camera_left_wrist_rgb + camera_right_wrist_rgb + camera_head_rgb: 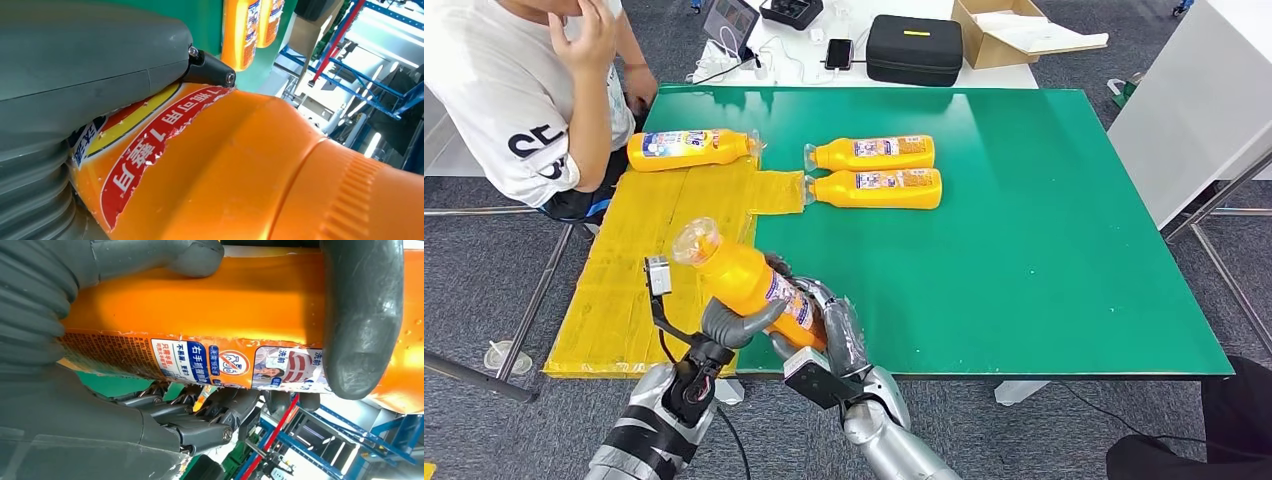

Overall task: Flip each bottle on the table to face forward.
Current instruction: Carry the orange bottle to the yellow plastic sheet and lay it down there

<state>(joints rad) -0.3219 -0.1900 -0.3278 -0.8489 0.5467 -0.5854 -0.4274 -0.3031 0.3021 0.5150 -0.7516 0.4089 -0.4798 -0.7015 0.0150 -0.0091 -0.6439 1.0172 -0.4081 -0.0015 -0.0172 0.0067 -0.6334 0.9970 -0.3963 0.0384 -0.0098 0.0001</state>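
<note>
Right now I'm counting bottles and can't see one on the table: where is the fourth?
In the head view the fourth bottle is held by both the left hand and right hand, at the green table's near edge beside the yellow mat.

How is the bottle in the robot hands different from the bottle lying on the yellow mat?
The held bottle is lifted off the table and tilted, cap up; the mat bottle lies flat. Both the left robot hand and right robot hand grip the held bottle; nothing touches the mat bottle. Both are orange with labels.
</note>
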